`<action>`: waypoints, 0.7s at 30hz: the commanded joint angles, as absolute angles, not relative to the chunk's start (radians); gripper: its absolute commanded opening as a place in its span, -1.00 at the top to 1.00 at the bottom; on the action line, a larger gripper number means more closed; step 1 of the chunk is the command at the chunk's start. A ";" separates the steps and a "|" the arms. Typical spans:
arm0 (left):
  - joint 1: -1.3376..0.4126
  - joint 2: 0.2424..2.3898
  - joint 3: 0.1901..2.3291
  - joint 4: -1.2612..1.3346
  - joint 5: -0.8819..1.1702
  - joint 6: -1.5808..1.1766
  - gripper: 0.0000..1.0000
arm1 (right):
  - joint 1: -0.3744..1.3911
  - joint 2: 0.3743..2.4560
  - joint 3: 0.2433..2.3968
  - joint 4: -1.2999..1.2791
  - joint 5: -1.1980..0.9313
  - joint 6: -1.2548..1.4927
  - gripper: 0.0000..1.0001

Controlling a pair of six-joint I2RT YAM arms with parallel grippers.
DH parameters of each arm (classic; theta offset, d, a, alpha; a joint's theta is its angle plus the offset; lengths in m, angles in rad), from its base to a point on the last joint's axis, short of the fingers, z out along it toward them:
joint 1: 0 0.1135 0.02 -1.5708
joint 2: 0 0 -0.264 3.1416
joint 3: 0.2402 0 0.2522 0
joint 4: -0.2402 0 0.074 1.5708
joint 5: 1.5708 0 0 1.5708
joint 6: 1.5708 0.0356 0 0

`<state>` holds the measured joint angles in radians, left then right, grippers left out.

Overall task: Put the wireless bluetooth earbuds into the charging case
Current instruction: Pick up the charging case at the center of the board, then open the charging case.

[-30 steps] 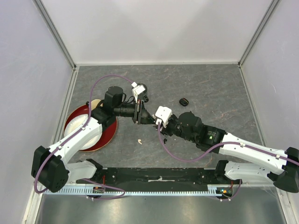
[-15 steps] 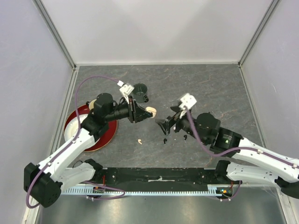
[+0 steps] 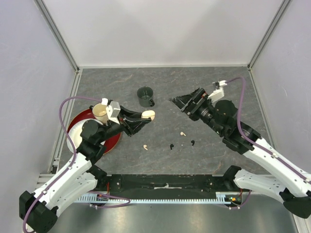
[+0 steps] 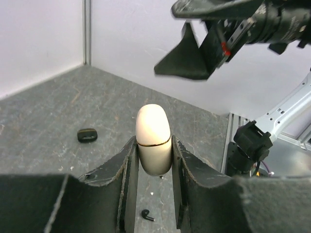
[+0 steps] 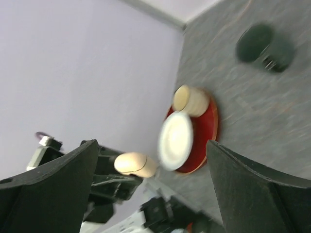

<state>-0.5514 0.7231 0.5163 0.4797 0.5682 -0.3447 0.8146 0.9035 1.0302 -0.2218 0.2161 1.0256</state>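
**Top view.** Shows the left gripper (image 3: 146, 116) clamped on a cream case (image 3: 150, 114), held above the grey table (image 3: 218, 77) just right of a red plate (image 3: 112, 141). Shows the right gripper (image 3: 178, 102) spread wide with nothing between its jaws, above the table's right half and apart from the left one. Places four earbuds loose on the table between the arms, none in a case: one cream earbud (image 3: 145, 146) in front of the left gripper, one black earbud (image 3: 171, 146) to its right, then a second cream earbud (image 3: 182, 133) and a second black earbud (image 3: 193, 142) nearer the right arm. Sets a dark green mug (image 3: 145, 96) behind them, a white plate (image 3: 77, 133) on the red plate and a cream cup (image 3: 100, 111) at its far edge.

**Left wrist.** Looks along two dark fingers (image 4: 127, 165) pressed against both sides of the cream case, upright, lid shut along a thin seam. Catches a black case (image 4: 87, 135) lying on the table well to the left, a black earbud low between the fingers, and the right gripper overhead.

**Right wrist.** Frames a blurred scene between its own fingers (image 5: 48, 194), far apart and bare. Picks out the cream case in the left gripper at lower left, with the white plate, red plate, cream cup and mug beyond.
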 commanded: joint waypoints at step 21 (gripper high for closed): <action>-0.555 0.747 0.486 0.667 0.548 -0.295 0.95 | 0.802 1.137 0.881 0.281 -0.339 1.637 -0.76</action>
